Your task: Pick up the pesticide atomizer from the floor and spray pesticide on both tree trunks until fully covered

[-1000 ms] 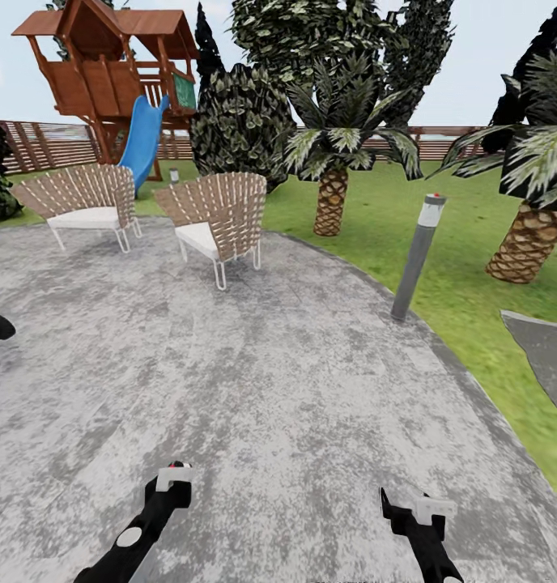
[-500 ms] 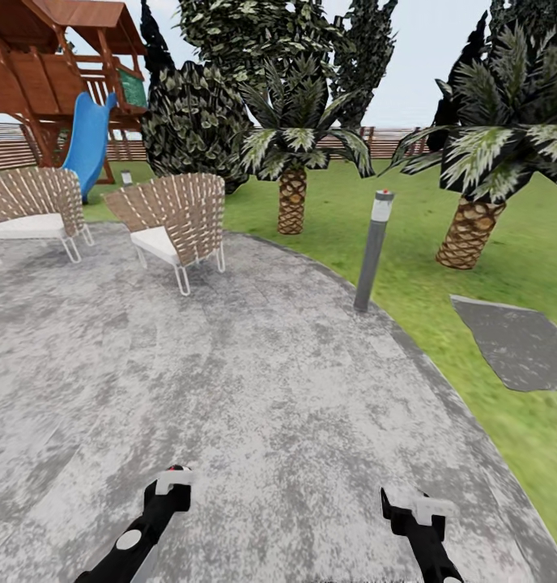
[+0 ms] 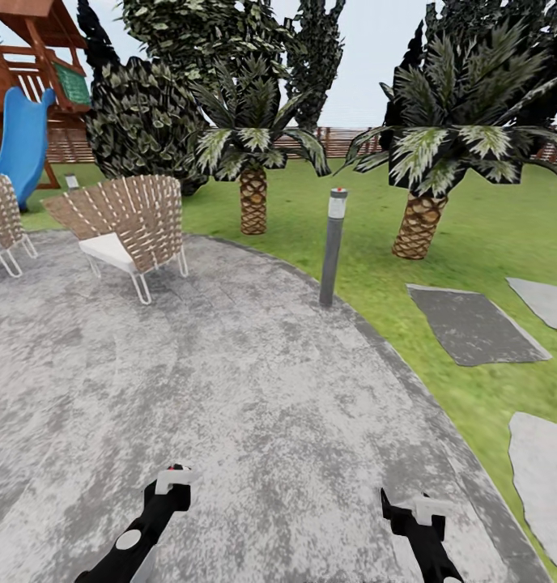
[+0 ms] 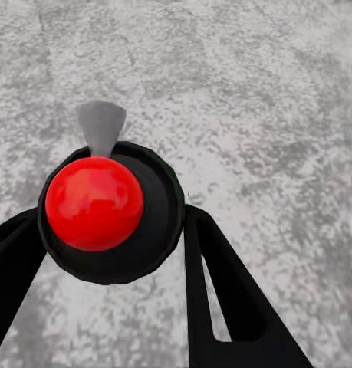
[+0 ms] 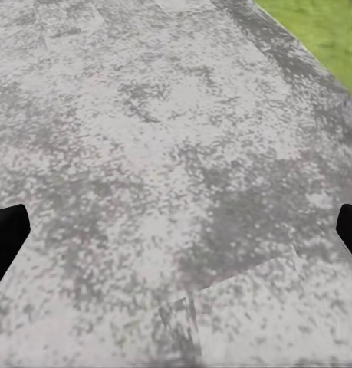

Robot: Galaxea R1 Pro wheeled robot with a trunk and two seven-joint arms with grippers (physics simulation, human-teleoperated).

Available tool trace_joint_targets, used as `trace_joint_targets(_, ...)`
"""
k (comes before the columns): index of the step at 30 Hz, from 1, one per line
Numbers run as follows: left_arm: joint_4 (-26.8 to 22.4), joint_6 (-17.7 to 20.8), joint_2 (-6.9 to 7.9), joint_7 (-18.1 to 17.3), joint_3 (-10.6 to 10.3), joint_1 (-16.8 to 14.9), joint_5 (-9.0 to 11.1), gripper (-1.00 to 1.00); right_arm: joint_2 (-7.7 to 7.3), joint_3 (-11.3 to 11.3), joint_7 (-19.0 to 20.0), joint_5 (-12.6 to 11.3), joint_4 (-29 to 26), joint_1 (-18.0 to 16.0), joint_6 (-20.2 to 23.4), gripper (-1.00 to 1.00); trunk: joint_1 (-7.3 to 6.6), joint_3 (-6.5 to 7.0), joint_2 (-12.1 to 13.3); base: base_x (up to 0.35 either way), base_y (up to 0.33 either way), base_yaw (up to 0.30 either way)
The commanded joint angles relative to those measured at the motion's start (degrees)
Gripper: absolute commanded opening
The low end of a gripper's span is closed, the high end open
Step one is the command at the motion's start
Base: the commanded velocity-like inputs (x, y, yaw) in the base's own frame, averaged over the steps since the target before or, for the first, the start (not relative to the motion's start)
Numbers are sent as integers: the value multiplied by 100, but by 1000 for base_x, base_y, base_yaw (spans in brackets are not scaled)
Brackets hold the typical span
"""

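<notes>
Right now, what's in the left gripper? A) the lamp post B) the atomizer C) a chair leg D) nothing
B: in the left wrist view the fingers flank the black atomizer with its red top, so the left gripper holds it above the floor.

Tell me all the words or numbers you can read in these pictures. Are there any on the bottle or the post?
None: no words, numbers or signs can be read anywhere.
The pesticide atomizer in the left hand: a red top and black body, no label visible.
The grey post: plain, with a white band and red cap, no writing.
The green panel on the playhouse: too blurred to tell whether it bears any text.
</notes>
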Motion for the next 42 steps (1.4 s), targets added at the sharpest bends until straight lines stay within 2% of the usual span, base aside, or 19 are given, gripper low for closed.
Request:
trace_joint_targets(1, -3, 3, 1, 2, 0, 0, 0, -100, 0, 0, -1, 0, 0, 0, 0, 100, 0, 0, 0, 0, 0, -300)
trace_joint_targets(33, -94, 17, -7, 21, -18, 3, -44, -100, -7, -3, -3, -2, 1, 0, 0, 100, 0, 0, 0, 0, 0, -300)
trace_joint_targets(42, -90, 17, 1, 21, -9, 1, -19, -100, -8, -5, -2, -2, 0, 0, 0, 100, 0, 0, 0, 139, -181, -300)
